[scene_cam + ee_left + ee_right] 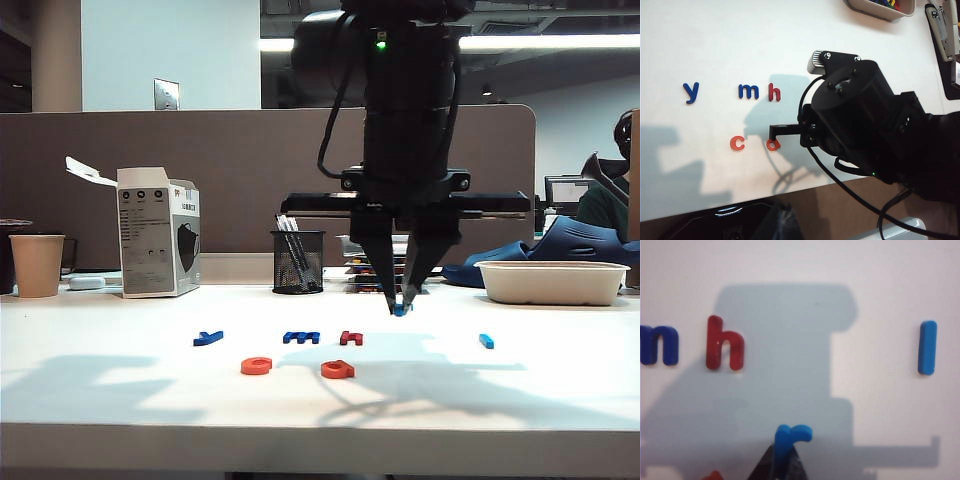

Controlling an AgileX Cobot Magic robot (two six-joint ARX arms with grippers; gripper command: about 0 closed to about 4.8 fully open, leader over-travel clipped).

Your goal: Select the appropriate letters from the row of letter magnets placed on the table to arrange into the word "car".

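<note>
holding the light-blue r [790,436] pinched between narrow fingertips, our right gripper [402,303] hangs a little above the table [120,400] near the middle of the exterior view, just right of centre. in the right wrist view the r sits clamped at its stem with the hook poking out to one side, so that grip looks solid to us.

what matters next is where the r has to go. the orange-red c [256,366] and the orange a [338,369] already sit side by side in the lower middle of the exterior view, in front of the row with the dark-blue y [208,338], the m [301,337] and the dark-red h [351,337]. the free spot is just right of the a, so from our gripper it lies down and slightly left in that view, toward the front edge. a light-blue bar [486,341] lies well apart on the right.

our left gripper is shut and empty, but we can't tell how high it stands or whether it's moving. the right arm is clearly the one on the job here.
</note>
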